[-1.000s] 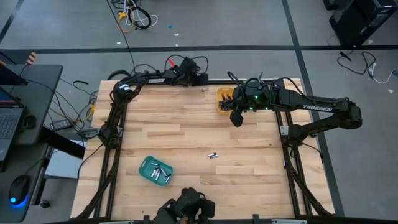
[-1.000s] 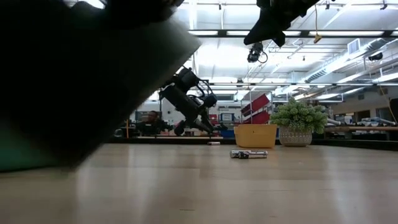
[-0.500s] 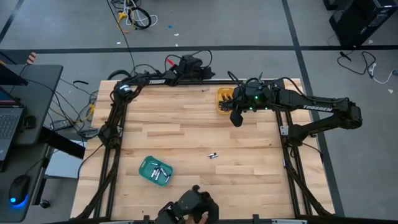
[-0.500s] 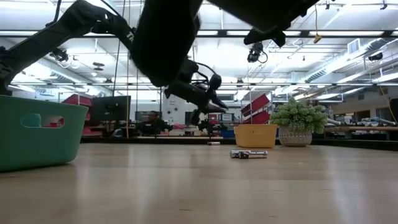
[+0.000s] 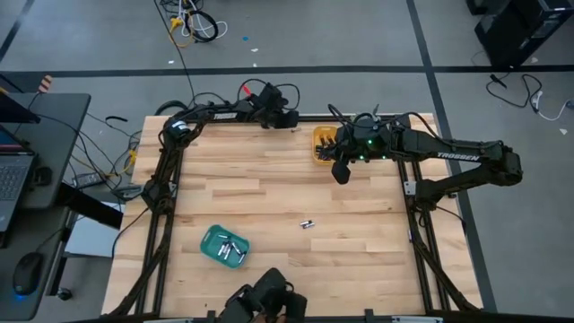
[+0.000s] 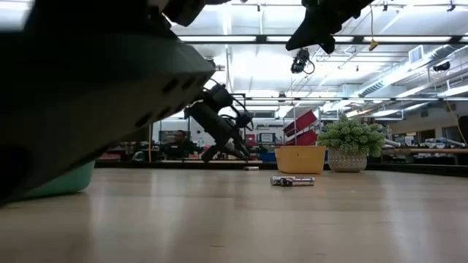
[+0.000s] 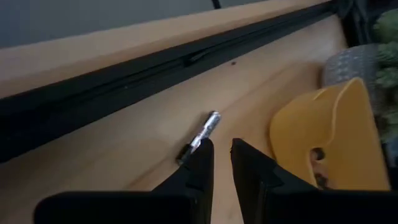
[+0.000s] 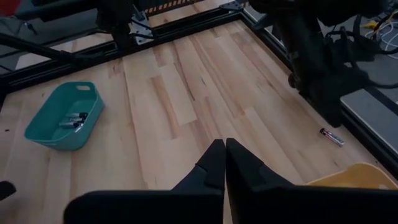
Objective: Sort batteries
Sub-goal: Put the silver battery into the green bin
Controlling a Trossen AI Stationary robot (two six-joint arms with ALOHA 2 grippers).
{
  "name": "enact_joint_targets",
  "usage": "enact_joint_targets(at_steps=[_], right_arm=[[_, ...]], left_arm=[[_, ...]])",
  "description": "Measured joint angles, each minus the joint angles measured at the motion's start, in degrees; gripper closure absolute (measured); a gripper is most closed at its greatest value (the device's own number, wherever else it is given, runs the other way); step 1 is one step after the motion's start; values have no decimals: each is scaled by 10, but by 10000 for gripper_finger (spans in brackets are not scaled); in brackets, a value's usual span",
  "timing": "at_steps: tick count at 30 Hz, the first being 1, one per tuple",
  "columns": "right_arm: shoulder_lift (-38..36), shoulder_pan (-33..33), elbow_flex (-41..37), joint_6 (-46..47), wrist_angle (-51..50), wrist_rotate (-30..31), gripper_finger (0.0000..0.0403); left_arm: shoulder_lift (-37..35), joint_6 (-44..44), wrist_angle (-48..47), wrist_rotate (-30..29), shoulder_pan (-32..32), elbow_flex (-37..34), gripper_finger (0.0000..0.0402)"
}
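Left gripper (image 7: 216, 155): at the far edge of the counter (image 5: 269, 179), fingers a narrow slit apart and grasping nothing; their tips sit just beside one battery.
Battery near left gripper (image 7: 200, 135): one slim cell, silvery body with a dark end, lying flat on the wood close to the black edge rail; part of it is covered by a fingertip.
Right gripper (image 8: 222, 163): clenched, nothing between the fingers; hangs above the counter just beside the yellow bin.
Yellow bin (image 5: 323, 145): one, at the far side of the counter; partly covered by the right arm in the high view, contents too dark to count.
Teal bin (image 5: 223, 246): one, near the front left of the counter; several batteries (image 8: 73, 119) lie inside, some dark and some silvery, number unclear.
Loose batteries mid-counter (image 5: 307, 223): a small cluster lying flat, silvery with dark ends; looks like two, too small to be sure.
Batteries total: cannot tell.
Low view: a large dark blurred shape fills the left side and hides most of the teal bin.
Potted plant (image 6: 350, 145): one, beyond the yellow bin.
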Motion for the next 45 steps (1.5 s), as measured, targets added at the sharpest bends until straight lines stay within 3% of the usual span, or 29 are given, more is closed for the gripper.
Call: enact_joint_targets(at_steps=[6,11,16,25,34,42,45], right_arm=[[0,2,0,0,3,0,398],[0,2,0,0,4,0,401],[0,2,0,0,8,0,402],[0,2,0,0,27,0,402],[0,2,0,0,27,0,402],[0,2,0,0,29,0,402],[0,2,0,0,29,0,401]], left_arm=[[0,29,25,-32,-1,0,348],[0,31,-9,-80,0,0,349],[1,29,-12,-86,1,0,349],[21,2,-8,0,19,15,359],[22,17,-22,-5,18,17,398],[22,-3,-27,-8,18,17,401],[23,-28,-53,28,21,29,401]])
